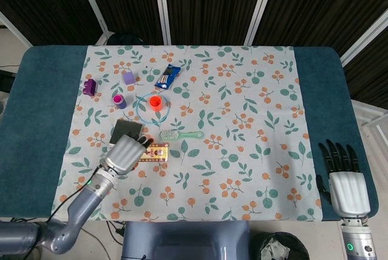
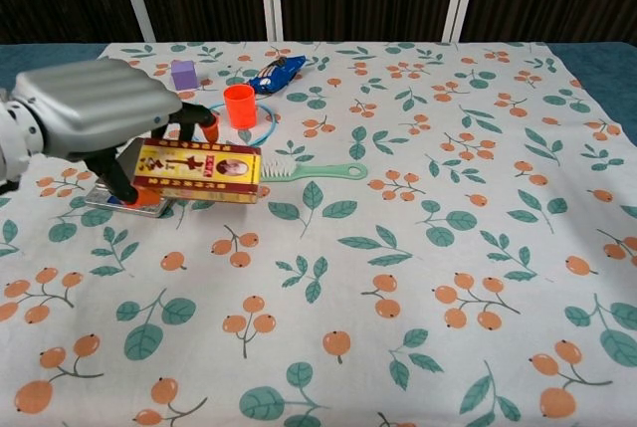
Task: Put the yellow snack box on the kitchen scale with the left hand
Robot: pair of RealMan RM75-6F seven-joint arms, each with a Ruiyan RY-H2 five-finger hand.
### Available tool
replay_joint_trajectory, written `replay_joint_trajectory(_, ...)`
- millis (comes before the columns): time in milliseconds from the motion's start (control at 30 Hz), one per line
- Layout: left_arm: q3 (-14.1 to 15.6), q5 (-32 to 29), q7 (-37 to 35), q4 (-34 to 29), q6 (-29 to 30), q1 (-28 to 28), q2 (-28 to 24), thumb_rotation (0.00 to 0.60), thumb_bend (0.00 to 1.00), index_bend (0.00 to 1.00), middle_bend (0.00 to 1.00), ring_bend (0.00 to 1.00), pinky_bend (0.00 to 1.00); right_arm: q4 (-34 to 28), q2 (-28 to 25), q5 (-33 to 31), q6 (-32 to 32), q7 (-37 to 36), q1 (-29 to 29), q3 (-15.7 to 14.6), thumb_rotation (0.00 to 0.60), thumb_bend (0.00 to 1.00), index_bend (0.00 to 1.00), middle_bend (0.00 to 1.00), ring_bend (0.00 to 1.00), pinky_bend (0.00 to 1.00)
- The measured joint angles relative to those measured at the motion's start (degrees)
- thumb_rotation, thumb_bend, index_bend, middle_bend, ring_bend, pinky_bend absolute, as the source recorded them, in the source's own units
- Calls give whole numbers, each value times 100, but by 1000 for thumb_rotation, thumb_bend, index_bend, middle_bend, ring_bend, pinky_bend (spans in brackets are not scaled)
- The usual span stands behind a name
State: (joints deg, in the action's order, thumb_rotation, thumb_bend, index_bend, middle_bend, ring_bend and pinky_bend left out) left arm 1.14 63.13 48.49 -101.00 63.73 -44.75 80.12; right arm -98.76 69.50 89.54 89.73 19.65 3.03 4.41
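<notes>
My left hand (image 1: pixel 124 153) (image 2: pixel 95 108) grips the yellow snack box (image 1: pixel 154 152) (image 2: pixel 199 172) by its left end and holds it off the cloth. The box hangs level, its long side pointing right. The kitchen scale (image 1: pixel 125 130) (image 2: pixel 127 205) lies just behind and under the hand; the hand covers much of it in both views. The box's free end reaches out over the cloth beside the scale, close to the green brush (image 1: pixel 180 134) (image 2: pixel 304 170). My right hand (image 1: pixel 344 175) hovers over the table's front right corner, fingers spread, holding nothing.
Behind the scale stand an orange cup (image 1: pixel 156 102) inside a blue ring (image 2: pixel 261 126), a purple jar (image 1: pixel 119 100), a lilac block (image 1: pixel 128 77), a purple block (image 1: pixel 90 86) and a blue snack packet (image 1: pixel 168 76). Floral cloth (image 1: pixel 242 151) covers the table's middle.
</notes>
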Motion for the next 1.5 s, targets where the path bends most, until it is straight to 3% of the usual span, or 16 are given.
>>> replay_joint_trajectory(200,111,608,-467,743,-182,-23,-396,600,428,268,545,423,452,-11,50,-20,-28,88,13,-3,600,513,34,67,58,13)
replay_joint_trajectory(467,138,1144,-1537,1778,-261,65,-464,600,428,270,544,423,452,12,91,-56,-82,154,33,-13,600,513,34,67,58,14)
replay_joint_trajectory(1067,266,2329,-3671,3685,-167,236,336,600,428,281,541,423,448,41,79,-70,-58,145,19,-14,600,513,34,67,58,14)
replay_joint_trajectory(1500,331,2737,-4339,4565,-166,292,774,600,428,282,542,423,447,74,91,-81,-70,140,22,-20,600,513,34,67,58,14)
